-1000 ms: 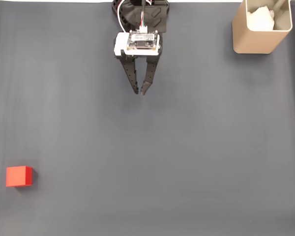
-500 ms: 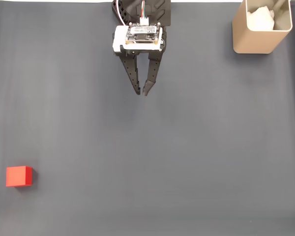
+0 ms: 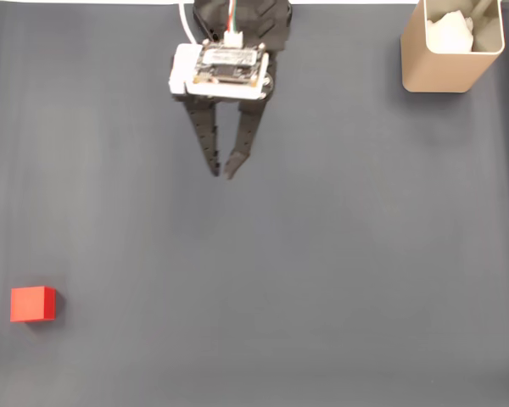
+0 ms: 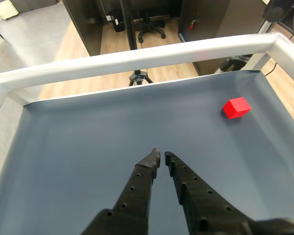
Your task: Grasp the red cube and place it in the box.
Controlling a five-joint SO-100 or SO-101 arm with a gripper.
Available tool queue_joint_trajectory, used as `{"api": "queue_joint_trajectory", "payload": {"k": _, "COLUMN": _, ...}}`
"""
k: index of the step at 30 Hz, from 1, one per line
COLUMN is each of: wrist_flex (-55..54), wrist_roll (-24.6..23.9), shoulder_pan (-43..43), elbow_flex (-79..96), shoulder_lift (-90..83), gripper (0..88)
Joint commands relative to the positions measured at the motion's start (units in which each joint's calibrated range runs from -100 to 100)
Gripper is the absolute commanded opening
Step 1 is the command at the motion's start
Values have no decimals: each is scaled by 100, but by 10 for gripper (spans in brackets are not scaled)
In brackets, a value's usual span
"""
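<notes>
Right, working across the fixed view from its left edge, I have the red cube (image 3: 33,304) sitting flat on the dark grey mat (image 3: 339,280), low down and close to the left border, with bare mat all round it and nothing touching it. In the wrist view the same cube (image 4: 236,107) lies toward the upper right, near the pale raised rail (image 4: 137,58) that frames the mat on that side.

Moving toward the middle, I see the arm coming in from the top edge of the fixed view, with a white-framed circuit board (image 3: 223,69) on its back. The gripper (image 3: 221,171) points down the picture, its two black perforated fingers (image 3: 205,140) converging to tips that sit just apart. From the wrist view I read the same: the gripper (image 4: 161,155) is nearly closed, with only a thin slit between the tips, and it holds nothing. It is well apart from the cube, which is far off to the lower left of it in the fixed view.

At the far right, in the top corner of the fixed view, the box (image 3: 448,51) stands upright on the mat, beige with rounded corners, and I can make out something white and crumpled inside it, though not what it is
</notes>
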Motion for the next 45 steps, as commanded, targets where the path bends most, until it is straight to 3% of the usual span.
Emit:
{"api": "queue_joint_trajectory", "payload": {"k": 1, "wrist_flex": 8, "wrist_roll": 151, "shoulder_pan": 287, "elbow_flex": -599, "shoulder_lift": 319, "gripper": 3}}
{"api": "queue_joint_trajectory", "payload": {"k": 34, "wrist_flex": -188, "wrist_roll": 703, "shoulder_pan": 2176, "elbow_flex": -3947, "shoulder_lift": 3950, "gripper": 3}}
{"api": "queue_joint_trajectory", "payload": {"k": 45, "wrist_flex": -352, "wrist_roll": 542, "shoulder_pan": 2531, "elbow_flex": -5033, "shoulder_lift": 5362, "gripper": 3}}
